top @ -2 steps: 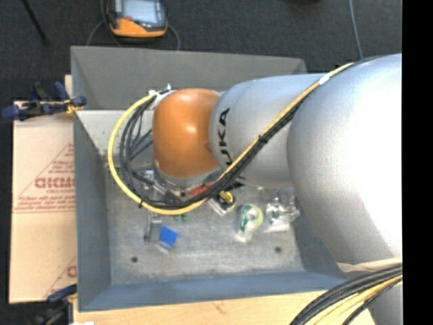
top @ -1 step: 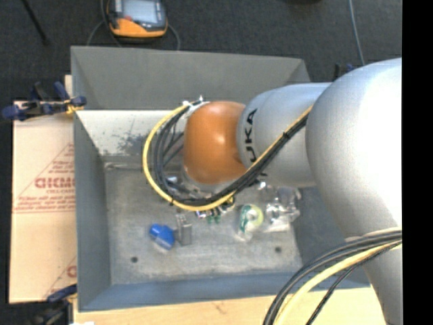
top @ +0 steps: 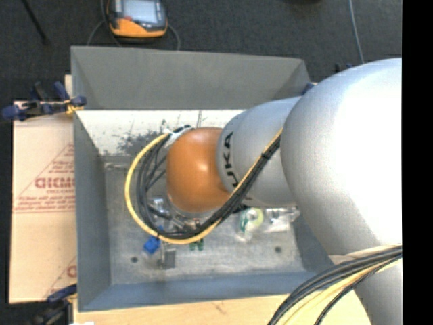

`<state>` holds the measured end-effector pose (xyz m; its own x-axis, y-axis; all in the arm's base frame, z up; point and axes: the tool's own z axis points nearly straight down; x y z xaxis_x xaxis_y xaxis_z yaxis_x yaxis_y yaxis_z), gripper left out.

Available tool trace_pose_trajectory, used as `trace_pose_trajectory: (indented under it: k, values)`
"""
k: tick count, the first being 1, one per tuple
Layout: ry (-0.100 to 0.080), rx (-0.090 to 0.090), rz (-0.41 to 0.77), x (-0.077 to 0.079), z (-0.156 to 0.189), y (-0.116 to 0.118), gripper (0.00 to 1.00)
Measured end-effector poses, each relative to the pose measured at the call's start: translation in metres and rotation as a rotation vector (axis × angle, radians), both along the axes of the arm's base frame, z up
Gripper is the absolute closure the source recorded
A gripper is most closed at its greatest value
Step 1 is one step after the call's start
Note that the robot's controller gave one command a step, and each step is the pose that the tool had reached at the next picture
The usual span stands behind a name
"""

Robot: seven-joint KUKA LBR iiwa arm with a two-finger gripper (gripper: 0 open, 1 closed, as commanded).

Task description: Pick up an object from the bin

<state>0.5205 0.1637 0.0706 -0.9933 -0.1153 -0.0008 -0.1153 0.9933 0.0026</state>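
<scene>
Toward 7 o'clock on the bin [top: 91, 202] floor, the hand [top: 164, 251], open or closed one cannot tell beneath the orange cover [top: 193, 171], stands just beside a small blue piece [top: 150, 246]: likely the reach-down step, next needing centring on it, closure, then lift.
</scene>
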Motion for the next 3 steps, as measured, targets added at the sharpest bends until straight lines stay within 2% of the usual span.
trace_pose_trajectory:
  k: [1, 2, 3]
  values:
    - [-0.001, -0.001, -0.007, 0.002, 0.000, -0.002, 1.00]
    - [-0.004, 0.002, -0.188, 0.009, 0.048, 0.051, 1.00]
    - [-0.001, -0.001, -0.192, 0.009, 0.046, 0.049, 0.00]
